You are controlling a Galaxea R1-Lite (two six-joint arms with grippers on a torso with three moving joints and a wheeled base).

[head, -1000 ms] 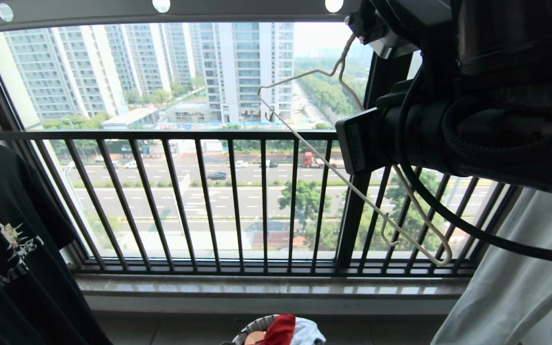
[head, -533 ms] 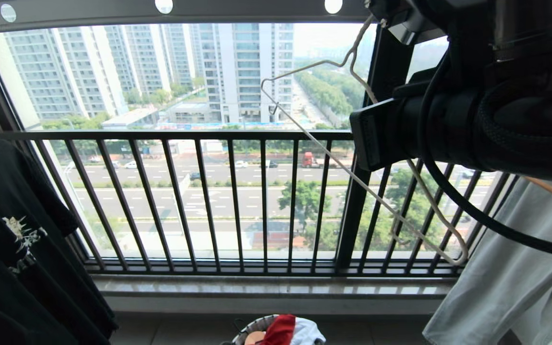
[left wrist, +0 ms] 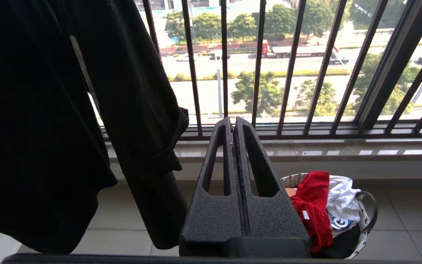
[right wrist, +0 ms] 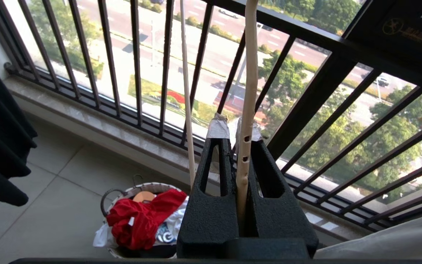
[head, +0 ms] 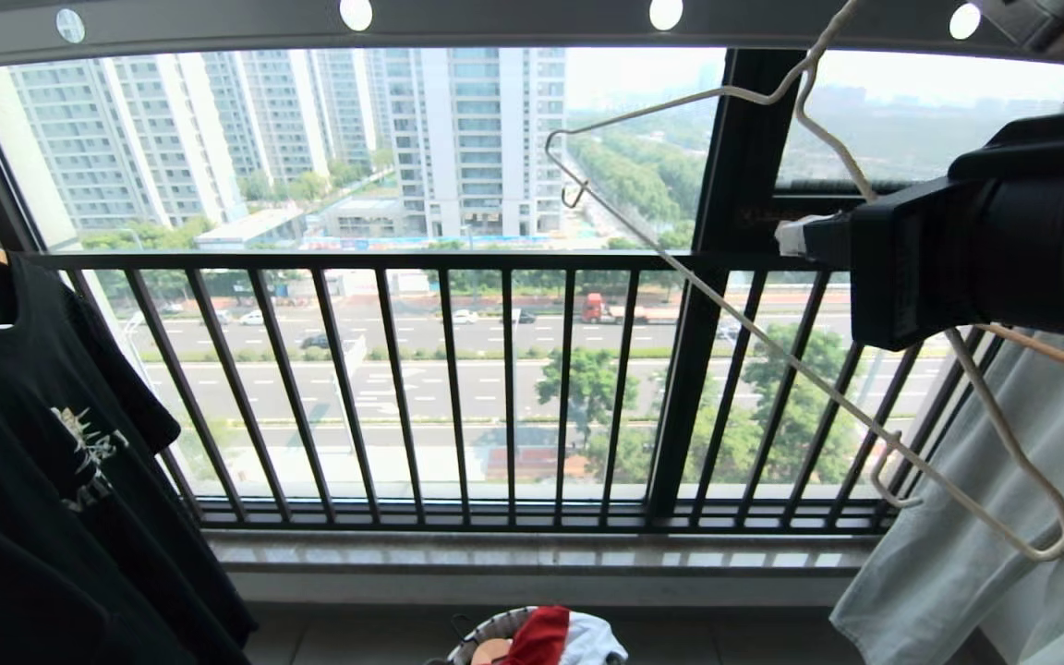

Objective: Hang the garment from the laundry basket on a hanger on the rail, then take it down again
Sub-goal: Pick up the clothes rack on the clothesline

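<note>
Right end effector (right wrist: 237,134) pinching hanger (head: 754,342), raised tilted near rail (head: 513,23). Left end effector (left wrist: 233,123) pressed together, empty. Garment (right wrist: 137,220) heaped in laundry basket (right wrist: 110,196) on floor.

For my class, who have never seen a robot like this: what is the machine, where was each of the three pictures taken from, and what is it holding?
This is a wheeled robot with two arms, each ending in a gripper with black jaws. One picture comes from a camera on its head, facing a balcony window with a black balustrade. The other two come from cameras on its wrists, looking along the jaws.

The right gripper has its jaws shut on a thin cream-white wire hanger, held up near the long grey overhead rail with round holes. The left gripper is shut and holds nothing.

On the tiled floor stands a small round white woven laundry basket with the bright red T-shirt inside. A black T-shirt hangs at the left.
</note>
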